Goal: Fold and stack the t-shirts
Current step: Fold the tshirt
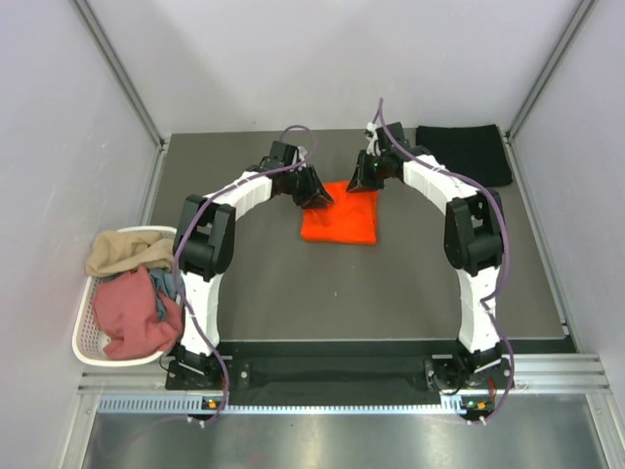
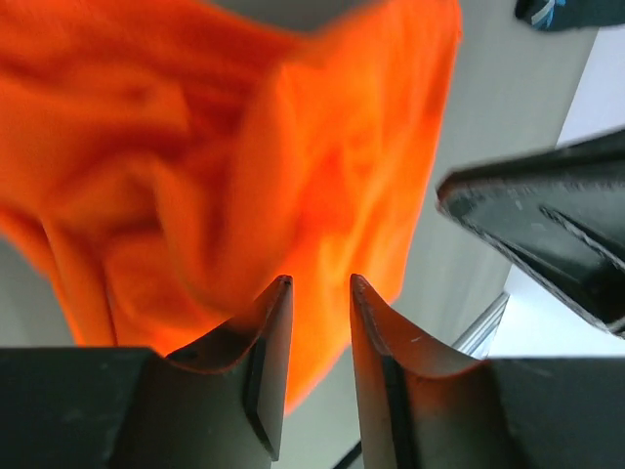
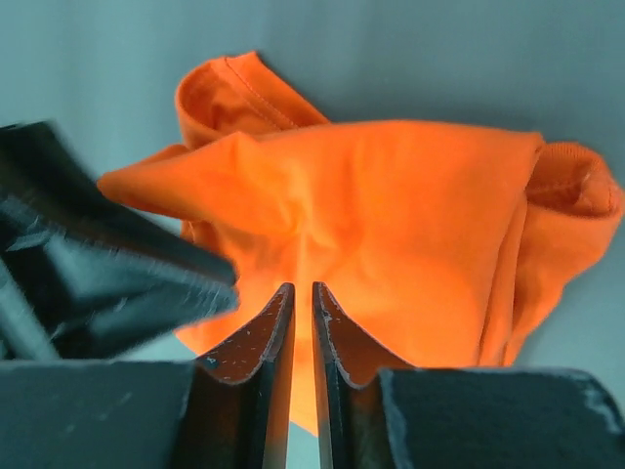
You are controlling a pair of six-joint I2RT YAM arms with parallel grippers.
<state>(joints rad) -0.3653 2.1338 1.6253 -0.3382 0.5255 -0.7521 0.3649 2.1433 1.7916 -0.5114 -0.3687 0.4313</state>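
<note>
The bright orange t-shirt (image 1: 340, 217) lies folded in a rough square at the table's middle; it also shows in the left wrist view (image 2: 244, 156) and the right wrist view (image 3: 391, 215). My left gripper (image 1: 314, 193) hovers at its far left corner, jaws a little apart with nothing between them (image 2: 319, 283). My right gripper (image 1: 363, 178) hovers at its far right edge, jaws drawn almost together with only a thin slit, holding nothing (image 3: 303, 289). A black t-shirt (image 1: 464, 152) lies folded at the back right. Tan (image 1: 125, 250) and dusty pink (image 1: 137, 315) shirts lie in the basket.
The white slotted basket (image 1: 90, 337) stands off the table's left edge. Grey walls and metal rails close in the table on the left, back and right. The right gripper's finger (image 2: 547, 234) shows blurred in the left wrist view.
</note>
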